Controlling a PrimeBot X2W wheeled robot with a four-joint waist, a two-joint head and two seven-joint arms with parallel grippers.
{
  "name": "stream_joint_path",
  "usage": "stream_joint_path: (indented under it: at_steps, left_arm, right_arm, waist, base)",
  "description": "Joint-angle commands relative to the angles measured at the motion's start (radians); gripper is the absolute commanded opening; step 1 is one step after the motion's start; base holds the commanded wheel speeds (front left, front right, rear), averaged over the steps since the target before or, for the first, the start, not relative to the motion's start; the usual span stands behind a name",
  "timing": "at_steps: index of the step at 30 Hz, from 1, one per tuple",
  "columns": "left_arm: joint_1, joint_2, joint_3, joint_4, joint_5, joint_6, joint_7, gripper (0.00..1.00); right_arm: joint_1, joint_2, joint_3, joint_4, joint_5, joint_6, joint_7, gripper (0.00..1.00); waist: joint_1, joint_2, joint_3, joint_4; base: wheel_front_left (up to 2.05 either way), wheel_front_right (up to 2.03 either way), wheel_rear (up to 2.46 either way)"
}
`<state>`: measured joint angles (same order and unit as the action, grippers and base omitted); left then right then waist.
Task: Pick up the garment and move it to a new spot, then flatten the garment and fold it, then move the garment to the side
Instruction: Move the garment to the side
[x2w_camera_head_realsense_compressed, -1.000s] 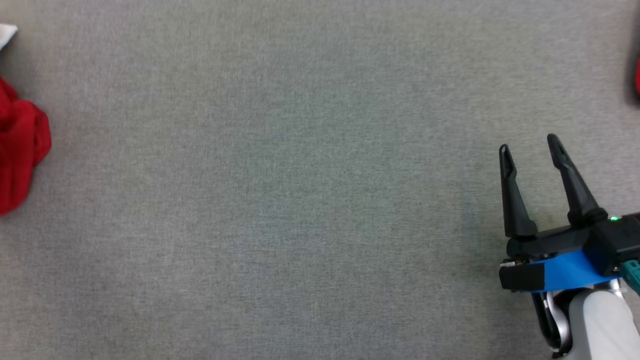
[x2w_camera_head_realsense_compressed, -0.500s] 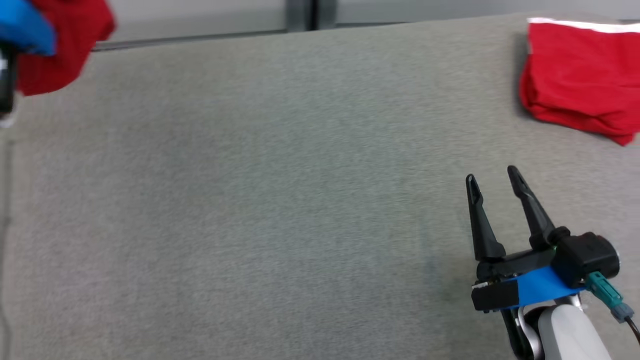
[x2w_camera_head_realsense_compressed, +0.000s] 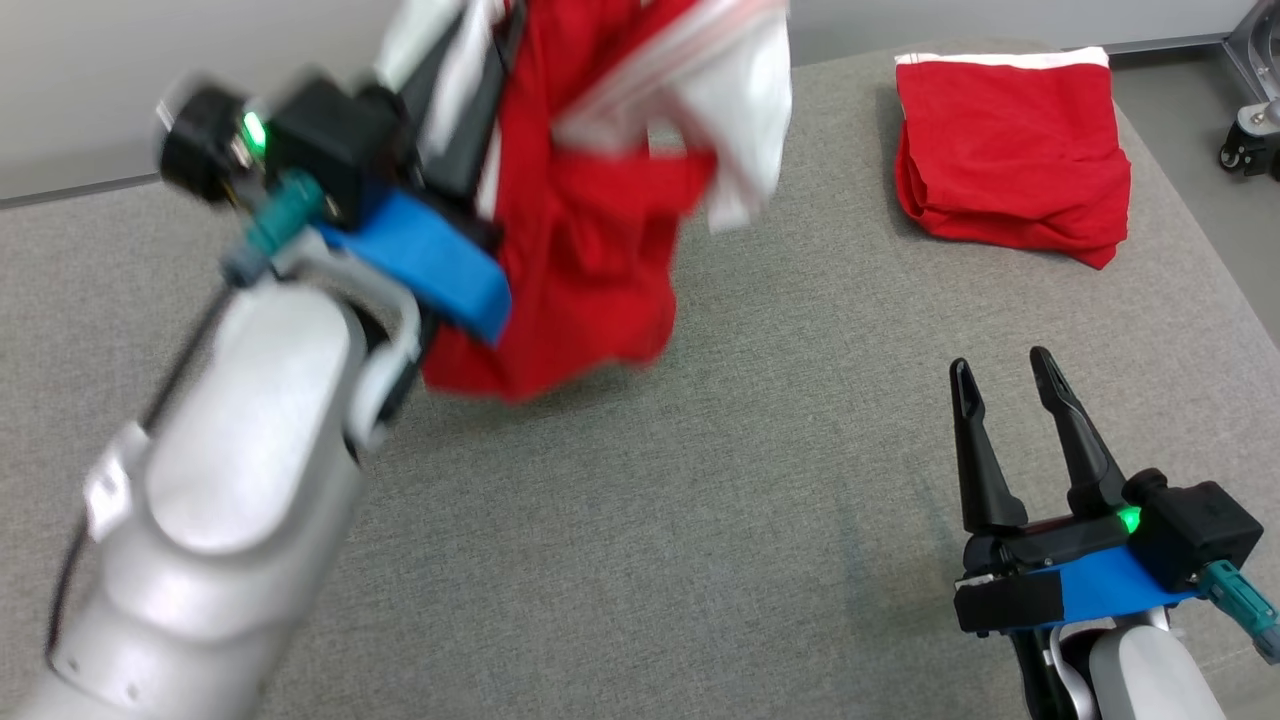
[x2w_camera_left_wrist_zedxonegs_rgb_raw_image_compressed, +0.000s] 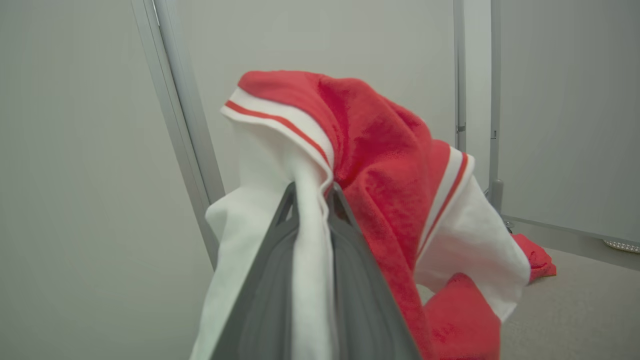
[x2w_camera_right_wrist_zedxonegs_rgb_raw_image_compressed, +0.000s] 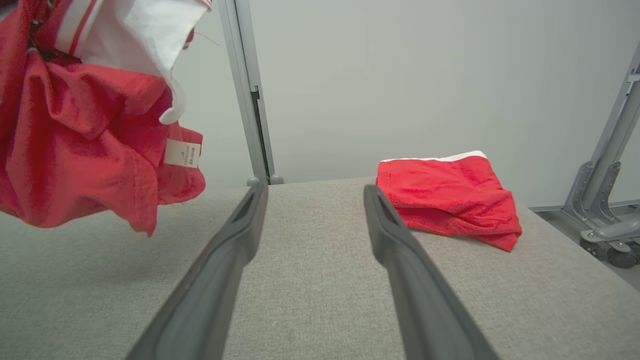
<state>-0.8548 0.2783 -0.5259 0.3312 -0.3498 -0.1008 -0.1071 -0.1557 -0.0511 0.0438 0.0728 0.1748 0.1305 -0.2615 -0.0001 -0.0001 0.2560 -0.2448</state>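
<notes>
Two pincers, two red garments. Clamped in left pincer (x2w_camera_left_wrist_zedxonegs_rgb_raw_image_compressed: 312, 187), hanging above bench (x2w_camera_head_realsense_compressed: 700, 520) at far left: one garment (x2w_camera_head_realsense_compressed: 580, 240). Lying far right: folded garment (x2w_camera_head_realsense_compressed: 1010, 160); near right, right pincer (x2w_camera_head_realsense_compressed: 1000, 362) spread apart.

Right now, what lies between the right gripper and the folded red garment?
Only bare grey surface, in the head view, between the right gripper and the folded red garment.

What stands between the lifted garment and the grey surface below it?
Nothing visible. The left gripper holds the red-and-white garment over bare grey surface. The folded red garment lies apart at the far right corner, and the open right gripper hovers at the near right.
</notes>
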Motion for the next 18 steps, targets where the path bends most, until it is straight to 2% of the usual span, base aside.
stream_joint_path:
  at_steps: [1,5,10,11,12,18]
  left_arm:
    - [0.058,-0.003,-0.005,0.001,-0.01,0.012,-0.004,0.0]
    - [0.211,-0.017,-0.026,0.031,-0.035,0.037,-0.035,0.0]
    - [0.368,-0.049,-0.081,0.115,-0.053,0.038,-0.061,0.0]
    - [0.378,-0.052,-0.095,0.13,-0.04,0.039,-0.07,0.15]
    - [0.387,-0.059,-0.104,0.143,-0.035,0.041,-0.079,1.0]
    - [0.373,-0.085,-0.1,0.118,0.003,0.068,-0.15,1.0]
  right_arm:
    - [0.007,0.0,-0.004,-0.007,0.008,0.001,-0.005,1.0]
    - [0.002,0.0,-0.004,-0.009,0.016,0.001,-0.005,1.0]
    - [0.002,0.0,-0.013,0.001,0.017,0.001,-0.005,1.0]
    - [0.005,0.001,-0.014,0.004,0.016,0.001,-0.005,1.0]
    - [0.008,0.0,-0.013,0.008,0.014,0.001,-0.005,1.0]
    - [0.025,0.0,-0.027,0.035,0.006,0.001,-0.005,1.0]
  waist:
    - [0.0001,0.0001,0.002,0.001]
    - [0.0001,0.0001,0.007,0.002]
    - [0.0001,0.0001,0.005,0.016]
    - [0.0001,0.0001,0.001,0.021]
    - [0.0001,0.0001,-0.003,0.024]
    - [0.0001,0.0001,-0.049,0.061]
  base:
    - [0.0,0.0,0.0]
    - [0.0,0.0,0.0]
    - [0.0,0.0,0.0]
    - [0.0,0.0,0.0]
    - [0.0,0.0,0.0]
    - [0.0,0.0,0.0]
